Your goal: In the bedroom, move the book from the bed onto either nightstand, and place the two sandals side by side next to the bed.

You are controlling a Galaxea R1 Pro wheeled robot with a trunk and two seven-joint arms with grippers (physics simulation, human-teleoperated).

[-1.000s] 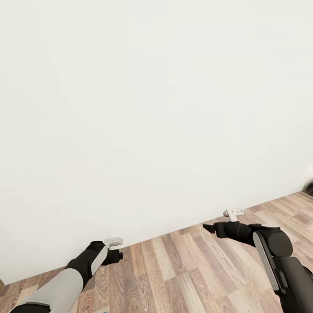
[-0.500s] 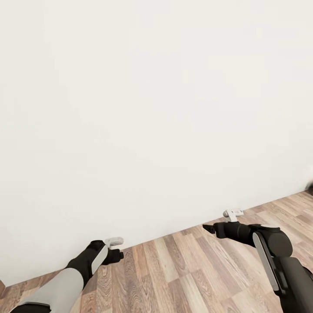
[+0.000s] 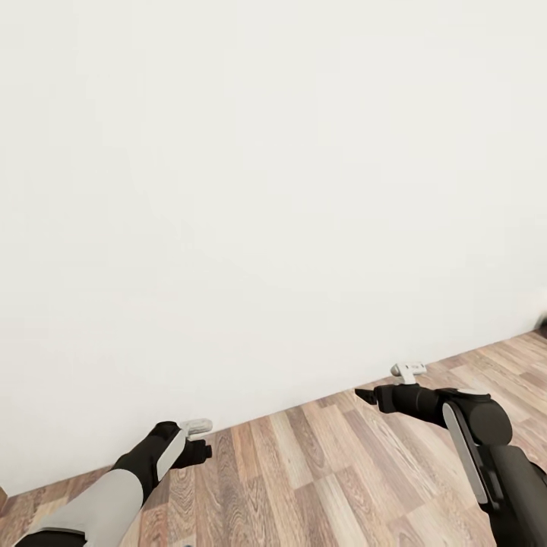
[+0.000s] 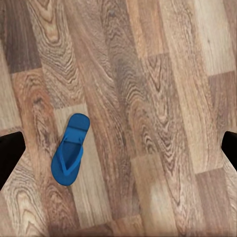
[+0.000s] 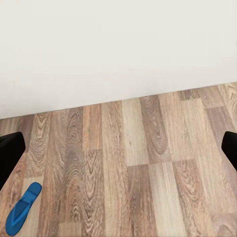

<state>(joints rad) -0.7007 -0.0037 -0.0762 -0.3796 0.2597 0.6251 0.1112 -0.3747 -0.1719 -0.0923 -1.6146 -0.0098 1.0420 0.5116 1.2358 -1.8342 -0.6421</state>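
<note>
The robot faces a blank white wall [image 3: 266, 190] across plank floor [image 3: 319, 471], seemingly between steps. The left gripper [image 3: 199, 439] reaches forward and low, fingers apart and empty; a blue sandal [image 4: 70, 149] lies flat on the floor beneath it, slightly to one side. The right gripper [image 3: 366, 396] is stretched forward toward the wall, fingers also apart and empty. A likely next move is lowering the left gripper onto the sandal.
</note>
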